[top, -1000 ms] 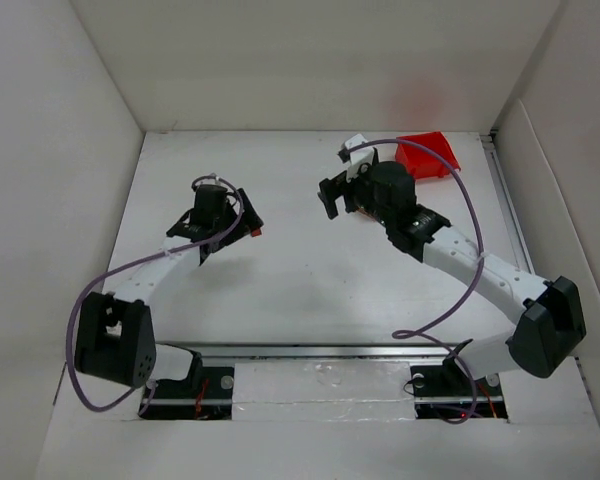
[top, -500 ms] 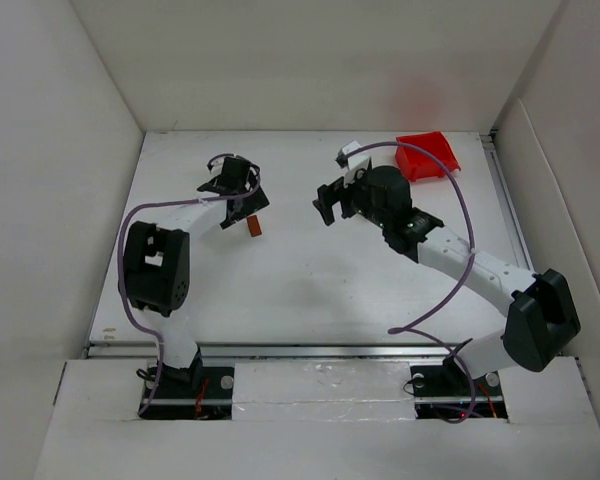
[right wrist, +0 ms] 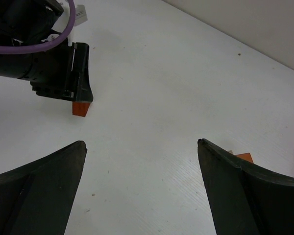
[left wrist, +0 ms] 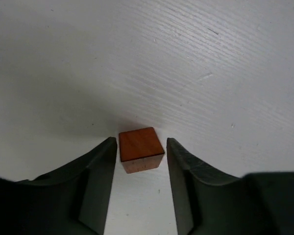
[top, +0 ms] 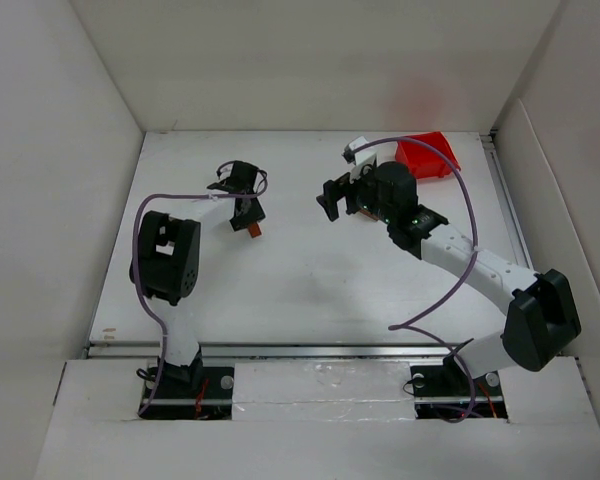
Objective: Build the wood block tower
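The left gripper [left wrist: 142, 143] brackets a block [left wrist: 141, 150] between narrowly parted fingers, barely clear of its sides. The right gripper [right wrist: 140, 143] gapes wide, a second block [right wrist: 244, 157] peeking from behind one finger.

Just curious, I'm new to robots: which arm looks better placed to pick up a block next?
Left, probably. The left gripper, open, straddles the reddish block on the table; the right gripper hangs open, holding nothing.

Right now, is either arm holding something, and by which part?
Nothing seems held. The left gripper flanks the wooden cube on two opposite sides with thin gaps; the cube rests on the table. The right gripper is open, empty.
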You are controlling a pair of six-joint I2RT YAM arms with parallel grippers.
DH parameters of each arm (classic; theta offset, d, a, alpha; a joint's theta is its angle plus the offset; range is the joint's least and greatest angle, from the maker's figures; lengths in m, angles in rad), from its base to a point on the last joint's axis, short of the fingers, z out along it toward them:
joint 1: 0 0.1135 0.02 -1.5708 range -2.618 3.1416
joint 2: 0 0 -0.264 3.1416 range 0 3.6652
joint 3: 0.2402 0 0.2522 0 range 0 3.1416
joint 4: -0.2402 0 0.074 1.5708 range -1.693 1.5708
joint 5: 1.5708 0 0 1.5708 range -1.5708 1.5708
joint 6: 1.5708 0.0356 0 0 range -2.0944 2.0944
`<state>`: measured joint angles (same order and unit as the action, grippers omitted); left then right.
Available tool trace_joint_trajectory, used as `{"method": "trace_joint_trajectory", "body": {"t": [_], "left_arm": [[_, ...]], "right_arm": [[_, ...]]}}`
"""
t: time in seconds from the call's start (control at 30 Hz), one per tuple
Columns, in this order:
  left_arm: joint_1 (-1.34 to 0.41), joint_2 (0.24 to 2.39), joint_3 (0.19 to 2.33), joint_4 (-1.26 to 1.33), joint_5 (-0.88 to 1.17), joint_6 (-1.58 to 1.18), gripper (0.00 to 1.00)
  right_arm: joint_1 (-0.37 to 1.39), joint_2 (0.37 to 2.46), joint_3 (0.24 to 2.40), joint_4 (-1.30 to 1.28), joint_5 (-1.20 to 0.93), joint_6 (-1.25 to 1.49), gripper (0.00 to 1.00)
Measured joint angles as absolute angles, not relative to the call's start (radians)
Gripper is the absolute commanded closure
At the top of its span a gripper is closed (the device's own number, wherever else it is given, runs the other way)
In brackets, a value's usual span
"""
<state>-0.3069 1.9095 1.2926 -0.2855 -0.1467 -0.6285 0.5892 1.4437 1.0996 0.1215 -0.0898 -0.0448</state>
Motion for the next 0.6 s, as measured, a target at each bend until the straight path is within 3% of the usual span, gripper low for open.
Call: {"method": "trace_joint_trajectory", "body": {"t": [0.07, 0.13, 0.17, 0.43, 0.6], "left_arm": [[-0.308, 1.910, 1.293, -0.289, -0.146, -0.626, 0.69], [-0.310, 1.910, 1.293, -0.288, -0.147, -0.625, 0.83], [-0.310, 1.910, 1.293, -0.286, -0.147, -0.625, 0.99], [-0.319, 1.854, 1.247, -0.263, -0.135, -0.621, 1.00], [-0.333, 1.467, 0.933, -0.011, 0.056, -0.603, 1.00]], "right_arm": [[0.589, 1.444, 1.100, 0.121, -0.094, -0.045, 0.00], [0.589, 1.444, 1.100, 0.121, -0.095, -0.045, 0.00], [0.589, 1.444, 1.100, 0.121, -0.096, -0.045, 0.00], [0.559, 1.445, 1.092, 0.144, -0.196, -0.023, 0.01], [0.413, 1.434, 1.009, 0.287, -0.473, 0.134, 0.01]]}}
